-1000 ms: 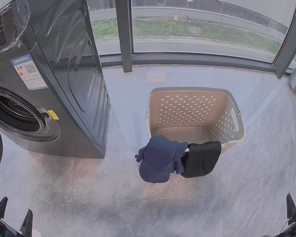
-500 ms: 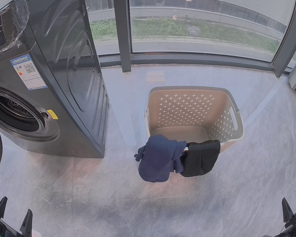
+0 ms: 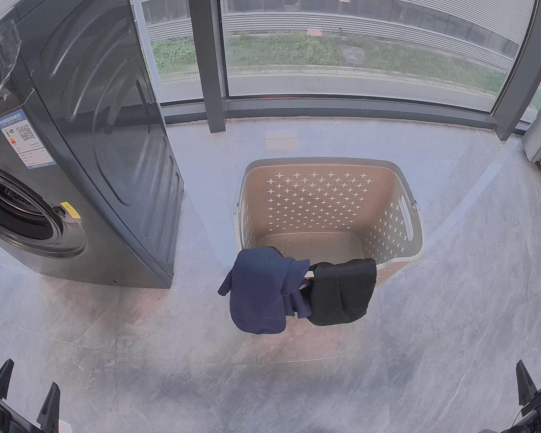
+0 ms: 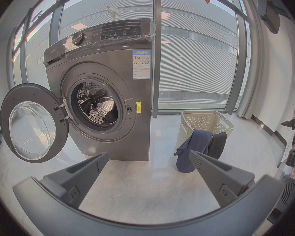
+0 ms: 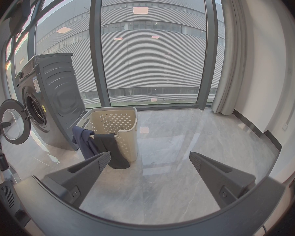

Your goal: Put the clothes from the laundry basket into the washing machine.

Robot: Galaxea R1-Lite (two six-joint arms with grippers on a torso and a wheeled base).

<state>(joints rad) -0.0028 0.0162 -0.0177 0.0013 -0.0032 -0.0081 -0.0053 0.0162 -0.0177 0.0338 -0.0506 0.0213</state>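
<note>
- Two garments hang over the near rim of the laundry basket (image 3: 327, 165), side by side and touching: a navy garment (image 3: 263, 293) and a black garment (image 3: 341, 291).
- Both pincers are spread wide and hold nothing. The left pincer (image 3: 30, 375) and the right pincer (image 3: 536, 359) sit low, well short of the basket.
- To the left of the basket, apart from it, stands the washing machine (image 3: 102, 121). Its door (image 4: 32, 122) is swung open, so the drum looks ready.
- I judge the step in hand to be the approach. I close on the basket first, since neither arm looks within reach.
- For a clean grab, I bring the left pincer down onto the navy garment where it folds over the rim.
- I bite a thick bunch of cloth, not a loose edge, and lift straight up, so the black one isn't dragged and the basket doesn't tip.
</note>
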